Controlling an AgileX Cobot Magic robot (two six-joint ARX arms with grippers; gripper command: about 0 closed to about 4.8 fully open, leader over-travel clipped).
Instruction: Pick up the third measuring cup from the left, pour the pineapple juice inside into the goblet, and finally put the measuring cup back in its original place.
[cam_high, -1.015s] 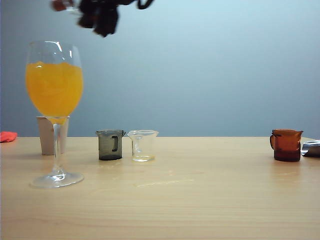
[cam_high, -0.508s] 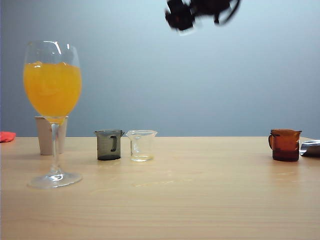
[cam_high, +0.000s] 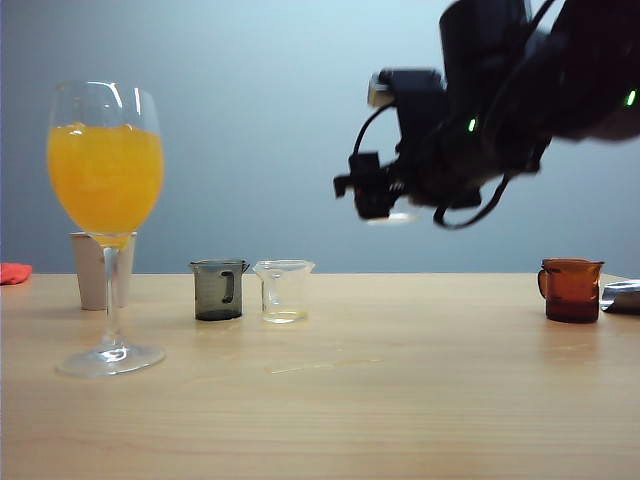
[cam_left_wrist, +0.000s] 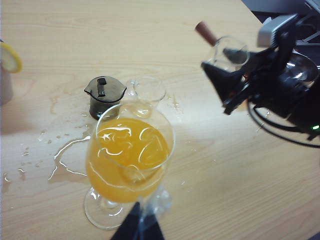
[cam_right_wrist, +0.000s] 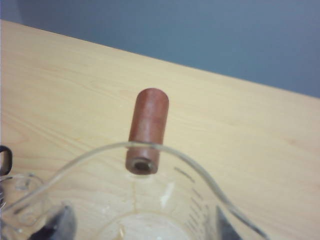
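across the lower half of the exterior view runs the desk (cam_high: 420, 400), with a bare patch right of the clear cup (cam_high: 285, 290) where, by my reckoning, the held cup belongs. at upper right the right arm hangs well above the wood, its right tool (cam_high: 392, 200) carrying the measuring cup (cam_high: 392, 213) level, probably so nothing drips on the way back. its fingers (cam_right_wrist: 55, 225) stand part open and press the glass walls from both sides, so it has hold of the cup. at the left edge the goblet (cam_high: 105, 160) stands upright on its foot, its bowl mostly full of orange-yellow juice (cam_high: 105, 175), which suggests the pour is done and only the return is left. the left tool (cam_left_wrist: 137, 227) shows only as a dark tip at the bottom of the left wrist view, by the goblet's foot; it is shut and holds nothing. a grey cup (cam_high: 219, 290) sits just left of the clear one.

the measuring cup is squat clear glass with a flared rim, printed marks on the wall, a stubby brown handle (cam_right_wrist: 146, 130) and only a pale film at the bottom.
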